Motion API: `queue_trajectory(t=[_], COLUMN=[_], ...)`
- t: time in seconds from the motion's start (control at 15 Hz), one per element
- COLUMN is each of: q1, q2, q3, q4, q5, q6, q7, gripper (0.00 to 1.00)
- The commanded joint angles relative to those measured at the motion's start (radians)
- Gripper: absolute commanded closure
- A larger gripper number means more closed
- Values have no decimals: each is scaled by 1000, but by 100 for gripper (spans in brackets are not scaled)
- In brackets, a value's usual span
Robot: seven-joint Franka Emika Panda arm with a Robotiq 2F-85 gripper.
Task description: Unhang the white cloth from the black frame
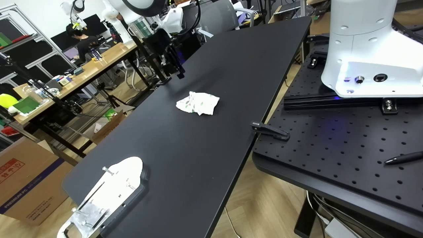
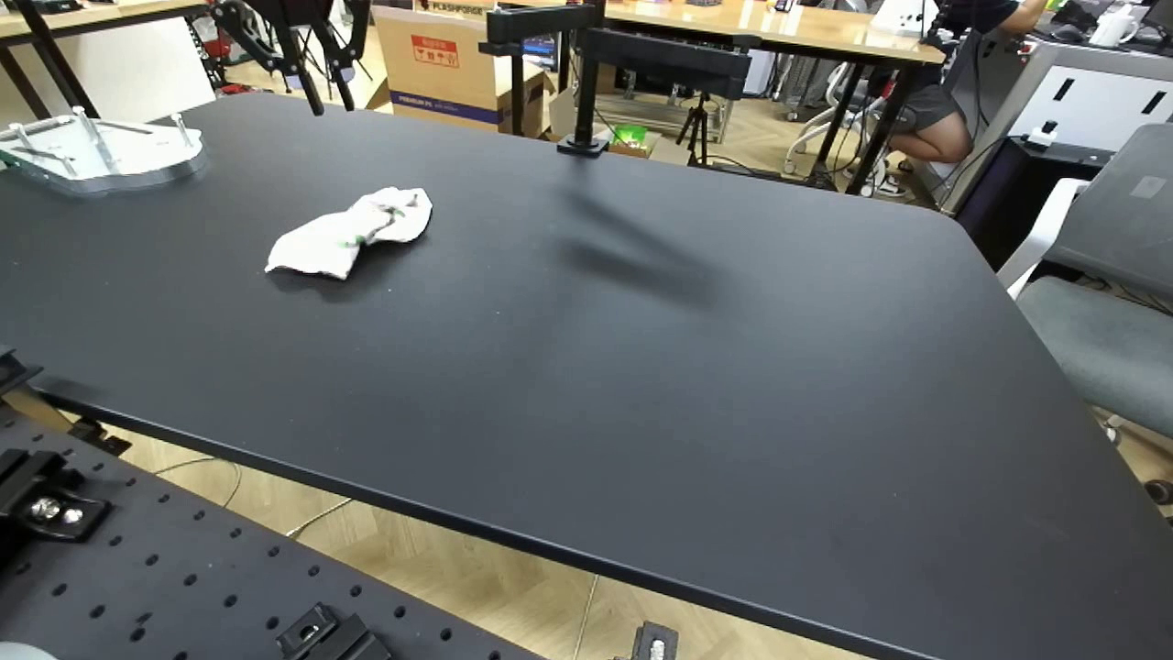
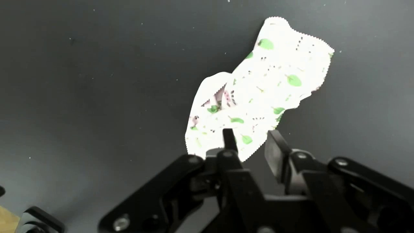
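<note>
White fabric cloth (image 3: 265, 87), green leaf print, lying rumpled on the smooth matt-black bench (image 2: 641, 385). Black two-fingered mechanical hand (image 3: 250, 139) above the bench, jaws parted, apart from the cloth.

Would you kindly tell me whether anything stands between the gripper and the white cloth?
Nothing visible does: the cloth lies on the table, the open gripper hangs above the table, and no object shows between gripper and cloth in any view.
</note>
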Motion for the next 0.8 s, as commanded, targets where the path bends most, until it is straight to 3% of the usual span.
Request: queue_trajectory(t=[0.0,0.33,0.4,0.47,0.6,0.73], q1=[-1,3,1,2,2,2], q2=[-8,-21,-5,-6,-2,0], q3=[-3,9,1,3,2,2], q4=[12,45,23,26,26,26], q5=[10,85,46,53,53,53], q6=[-35,-264,-174,-187,-181,-180], q7=[-25,-16,-12,-14,-14,-14], gripper=[37,4,1,16,2,0])
